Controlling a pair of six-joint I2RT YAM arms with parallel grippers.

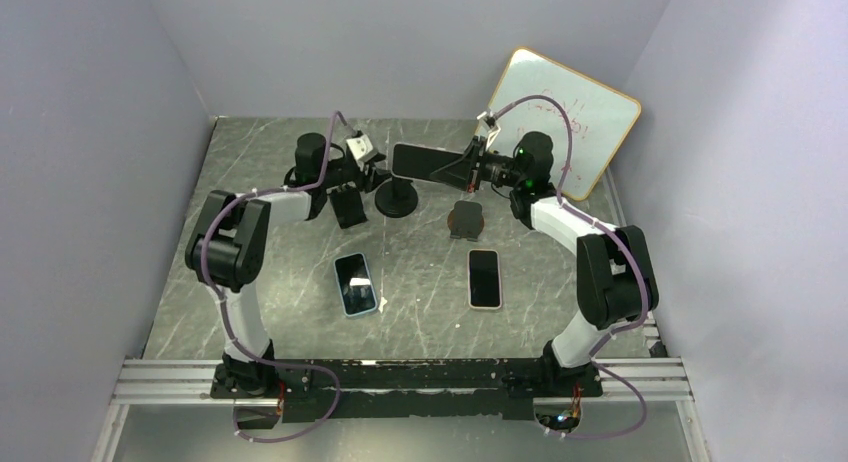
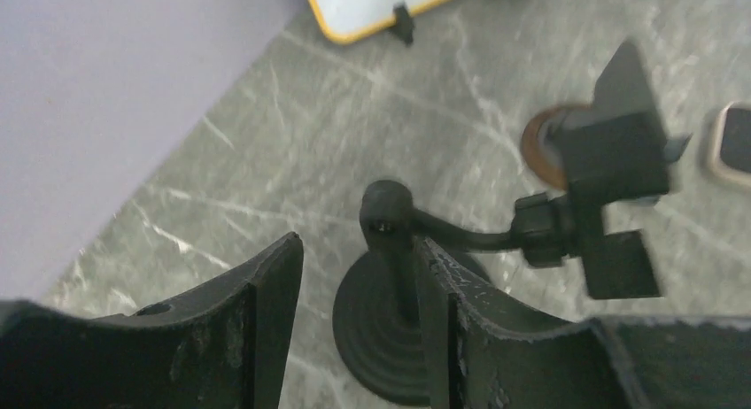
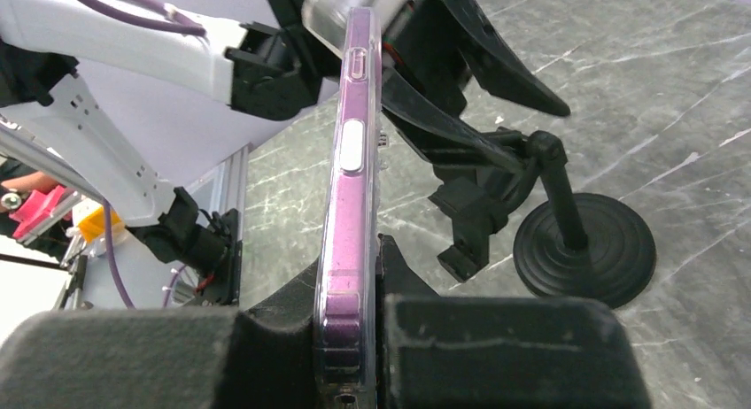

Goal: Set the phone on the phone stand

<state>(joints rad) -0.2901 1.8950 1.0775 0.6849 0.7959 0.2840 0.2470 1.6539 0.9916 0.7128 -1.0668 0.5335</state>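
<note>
Grey veined tabletop (image 1: 425, 327) noted in the overhead view, with walls on three sides. The right claw (image 1: 468, 168) is clamped on the phone (image 1: 420, 160), holding it raised and lying lengthwise, just above the phone stand (image 1: 397, 200). Whether phone and stand touch cannot be told from this angle. The left claw (image 1: 363, 187) sits close against the stand's left side. Two further handsets lie flat nearer the arm bases: a blue-cased phone (image 1: 355, 284) and a pale-cased phone (image 1: 484, 278), set apart from each other. A round brown disc (image 1: 466, 220) rests on the tabletop between the stand and the pale-cased phone. A whiteboard (image 1: 570, 107) leans in the back right corner.

Left wrist view: the fingers (image 2: 257, 329) of the left claw stand apart. The stand's round base and upright stem lie in the gap between them, the stem close to the right-hand finger, with a clear strip of tabletop between the stem and the other finger — no grip on the stand observed. The stand's cradle (image 2: 611, 161) reaches out to the right on a bent arm. The brown disc shows behind it, blurred, and the whiteboard's yellow frame shows at the top edge.

Right wrist view: the phone appears edge-on in a purple case, side buttons facing the camera. It is pinched firmly between the pads (image 3: 496, 347) of the right claw — both pressed to its faces. The stand's base and stem sit to the right on the tabletop, with the cradle just beside the phone's far face. The left claw's dark fingers show beyond it.
</note>
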